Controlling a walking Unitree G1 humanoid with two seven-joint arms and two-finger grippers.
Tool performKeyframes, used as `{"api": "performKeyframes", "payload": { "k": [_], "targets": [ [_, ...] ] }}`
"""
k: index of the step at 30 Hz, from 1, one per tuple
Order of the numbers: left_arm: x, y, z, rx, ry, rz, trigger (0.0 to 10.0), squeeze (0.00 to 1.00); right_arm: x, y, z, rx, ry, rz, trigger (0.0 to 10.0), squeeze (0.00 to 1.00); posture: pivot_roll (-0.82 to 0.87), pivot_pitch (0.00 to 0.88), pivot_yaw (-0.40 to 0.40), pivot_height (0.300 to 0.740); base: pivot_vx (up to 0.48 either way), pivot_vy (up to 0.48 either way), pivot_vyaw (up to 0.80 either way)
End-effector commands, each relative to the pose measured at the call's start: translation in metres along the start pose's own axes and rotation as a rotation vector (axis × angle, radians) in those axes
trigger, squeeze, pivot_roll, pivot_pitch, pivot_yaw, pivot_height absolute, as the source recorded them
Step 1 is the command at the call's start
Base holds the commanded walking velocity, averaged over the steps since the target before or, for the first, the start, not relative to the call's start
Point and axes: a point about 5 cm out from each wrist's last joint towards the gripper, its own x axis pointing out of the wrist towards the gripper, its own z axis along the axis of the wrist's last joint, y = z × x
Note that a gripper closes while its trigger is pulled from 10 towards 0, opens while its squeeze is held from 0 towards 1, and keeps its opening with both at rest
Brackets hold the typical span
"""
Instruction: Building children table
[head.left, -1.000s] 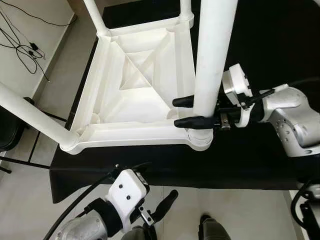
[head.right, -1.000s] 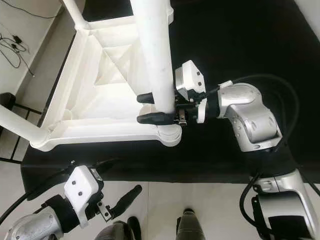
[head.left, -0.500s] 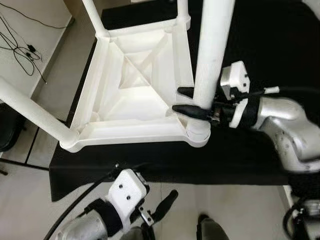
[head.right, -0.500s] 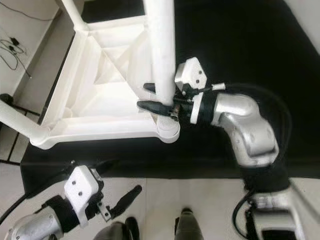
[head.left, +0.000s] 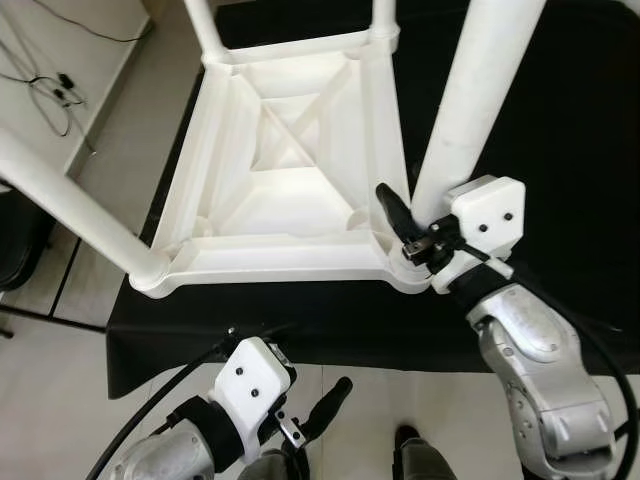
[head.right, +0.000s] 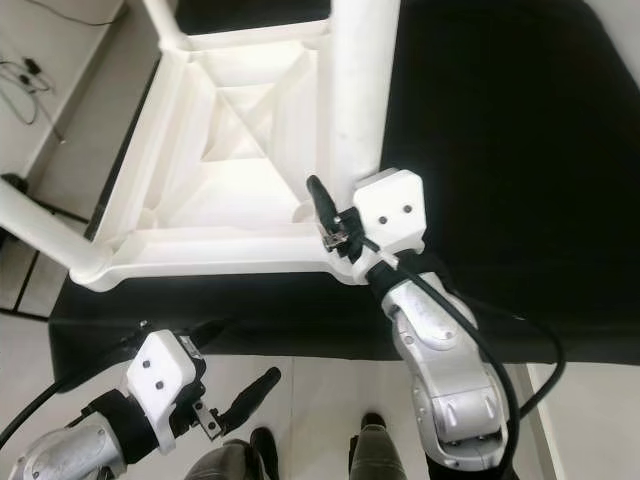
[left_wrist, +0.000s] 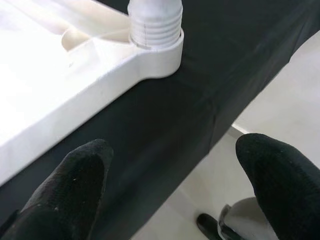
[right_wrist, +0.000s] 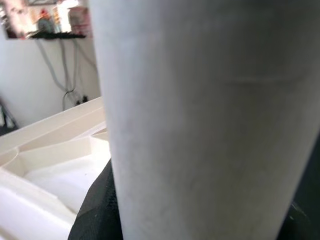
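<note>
On the black-draped tabletop (head.left: 560, 130) the white children's table (head.left: 290, 160) lies upside down, its ribbed underside facing up and legs standing from the corners. At the near right corner the right hand (head.left: 412, 222) pinches the white leg (head.left: 470, 110) low down, just above its socket (head.left: 408, 272); one black finger (head.left: 392, 208) shows on the inner side, and the wrist view has black either side of the pale tube, so the grip looks closed on it.

My guess is that this leg is being seated or screwed home. To do it well, the leg wants to stand square over the socket before any turning, since it leans a little from here. Keep the grip low, press down while twisting, and let the top stay flat on the cloth.

The left hand (head.right: 235, 405) hangs below the tabletop edge, fingers spread and holding nothing, near the same front corner's threaded leg base (left_wrist: 155, 22).
</note>
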Motion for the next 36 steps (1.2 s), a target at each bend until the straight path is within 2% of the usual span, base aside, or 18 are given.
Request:
{"api": "performKeyframes", "payload": {
  "k": [1,4,11,13,15,17,18,22,23,28,30,33,36],
  "targets": [
    [-0.002,-0.001,-0.006,-0.010,0.028,-0.009,10.0,0.00,-0.001,0.008,-0.047,0.042,0.254,0.011,10.0,0.00,-0.05,0.330,0.156,0.740,0.000,0.000,0.00],
    [-0.002,-0.001,-0.008,-0.007,0.031,-0.005,10.0,0.00,0.003,0.012,-0.047,0.064,0.269,-0.015,10.0,0.00,-0.05,0.320,0.155,0.740,0.000,0.000,0.00],
    [-0.001,0.000,-0.009,-0.008,0.031,-0.002,10.0,0.00,0.010,0.008,-0.046,0.076,0.273,-0.004,10.0,0.00,-0.05,0.313,0.152,0.740,0.000,0.000,0.00],
    [0.000,0.001,-0.010,-0.009,0.030,0.001,10.0,0.00,0.015,0.010,-0.042,0.150,0.241,0.045,10.0,0.00,-0.06,0.295,0.151,0.740,0.000,0.000,0.00],
    [0.001,0.002,-0.010,-0.010,0.030,0.003,10.0,0.00,0.017,0.011,-0.041,0.182,0.224,0.071,10.0,0.00,-0.06,0.295,0.151,0.740,0.000,0.000,0.00],
    [0.004,0.009,-0.008,0.006,0.014,0.019,10.0,0.00,0.024,0.013,-0.038,0.228,0.176,0.169,10.0,0.00,-0.06,0.284,0.149,0.740,0.000,0.000,0.00],
    [0.004,0.009,-0.008,0.006,0.014,0.019,10.0,0.00,0.024,0.013,-0.038,0.228,0.176,0.169,10.0,0.00,-0.06,0.284,0.149,0.740,0.000,0.000,0.00],
    [0.011,0.026,0.000,0.052,-0.030,0.056,10.0,0.00,0.030,0.007,-0.037,0.225,0.176,0.373,10.0,0.00,-0.06,0.253,0.142,0.740,0.000,0.000,0.00],
    [0.013,0.032,0.007,0.064,-0.056,0.067,10.0,0.00,0.030,0.003,-0.033,0.201,0.147,0.435,10.0,0.00,-0.06,0.244,0.138,0.740,0.000,0.000,0.00],
    [0.015,0.043,0.017,0.094,-0.087,0.082,10.0,0.00,0.030,0.000,-0.030,0.197,0.124,0.511,10.0,0.00,-0.06,0.234,0.136,0.740,0.000,0.000,0.00],
    [0.018,0.054,0.029,0.123,-0.123,0.095,10.0,0.00,0.027,0.002,-0.030,0.148,0.128,0.590,10.0,0.00,-0.05,0.222,0.137,0.740,0.000,0.000,0.00],
    [0.018,0.056,0.032,0.130,-0.133,0.098,10.0,0.00,0.027,0.002,-0.031,0.135,0.130,0.611,10.0,0.00,-0.05,0.222,0.137,0.740,0.000,0.000,0.00],
    [0.023,0.075,0.062,0.190,-0.221,0.106,10.0,0.00,0.031,0.006,-0.038,0.118,0.171,0.628,10.0,0.00,-0.05,0.210,0.133,0.740,0.000,0.000,0.00]
  ]
}}
